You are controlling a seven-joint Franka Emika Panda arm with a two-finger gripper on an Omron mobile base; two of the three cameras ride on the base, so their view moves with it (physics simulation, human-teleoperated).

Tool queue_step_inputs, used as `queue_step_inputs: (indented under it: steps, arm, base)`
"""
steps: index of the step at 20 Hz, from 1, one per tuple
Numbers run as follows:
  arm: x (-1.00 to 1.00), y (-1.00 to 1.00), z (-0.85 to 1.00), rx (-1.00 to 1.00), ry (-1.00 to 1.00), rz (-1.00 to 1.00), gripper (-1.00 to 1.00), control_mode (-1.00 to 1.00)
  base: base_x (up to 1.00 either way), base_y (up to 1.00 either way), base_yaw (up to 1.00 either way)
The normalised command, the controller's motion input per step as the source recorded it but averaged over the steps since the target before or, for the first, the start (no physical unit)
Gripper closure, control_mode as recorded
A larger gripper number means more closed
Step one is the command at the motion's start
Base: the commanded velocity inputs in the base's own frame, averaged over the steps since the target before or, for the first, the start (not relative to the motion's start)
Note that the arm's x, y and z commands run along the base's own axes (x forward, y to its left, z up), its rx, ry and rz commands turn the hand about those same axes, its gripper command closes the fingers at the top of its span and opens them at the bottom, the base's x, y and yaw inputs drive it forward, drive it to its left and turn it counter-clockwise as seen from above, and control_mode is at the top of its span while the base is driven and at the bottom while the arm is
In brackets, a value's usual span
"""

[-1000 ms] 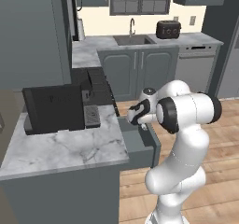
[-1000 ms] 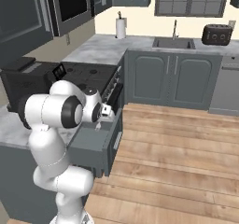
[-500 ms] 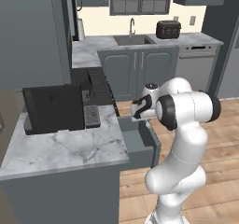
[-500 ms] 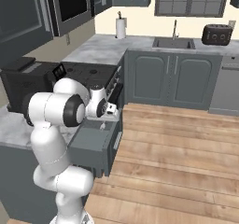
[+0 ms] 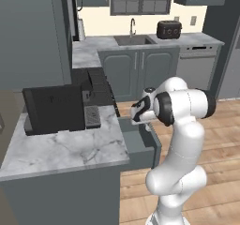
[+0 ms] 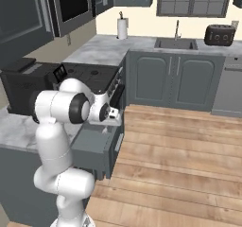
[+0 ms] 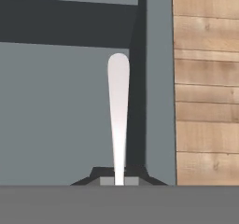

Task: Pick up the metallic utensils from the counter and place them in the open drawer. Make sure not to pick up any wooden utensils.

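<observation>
Your gripper (image 7: 119,181) is pressed together on a pale silver utensil (image 7: 118,115), which you see in the hand view rising from between the dark finger tips as a slim handle with a rounded end. Below it lies the grey floor of the open drawer (image 7: 56,120), and the utensil hangs close to one inner wall of the drawer, with the wooden floor (image 7: 205,78) just beyond this wall. On the other side of the utensil you have much free drawer floor. From the left base view you see the gripper (image 5: 138,115) over the drawer (image 5: 140,142), which stands out from the grey cabinet under the marble top (image 5: 65,146); the black appliance (image 5: 51,109) stays well to the left of it. In the right base view the hand (image 6: 109,113) is above the far end of the drawer (image 6: 97,148), and the wide wooden floor (image 6: 179,150) is open to the right. Your arm is folded, with the elbow high and the hand pointing down.
</observation>
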Motion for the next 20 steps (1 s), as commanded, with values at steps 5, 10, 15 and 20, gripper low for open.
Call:
queue_step_inputs:
  steps: [5, 10, 15, 20]
  arm:
    - [0.06, 0.0, -0.32, 0.0, 0.0, 0.0, 1.0, -1.0]
    - [0.07, 0.0, -0.3, 0.0, 0.0, 0.0, 1.0, -1.0]
    - [0.17, -0.12, -0.24, 0.0, 0.0, 0.0, 1.0, -1.0]
    - [0.22, -0.22, -0.18, 0.0, 0.0, 0.0, 1.0, -1.0]
  base:
    - [0.0, 0.0, 0.0]
    - [0.0, 0.0, 0.0]
    - [0.0, 0.0, 0.0]
    - [0.0, 0.0, 0.0]
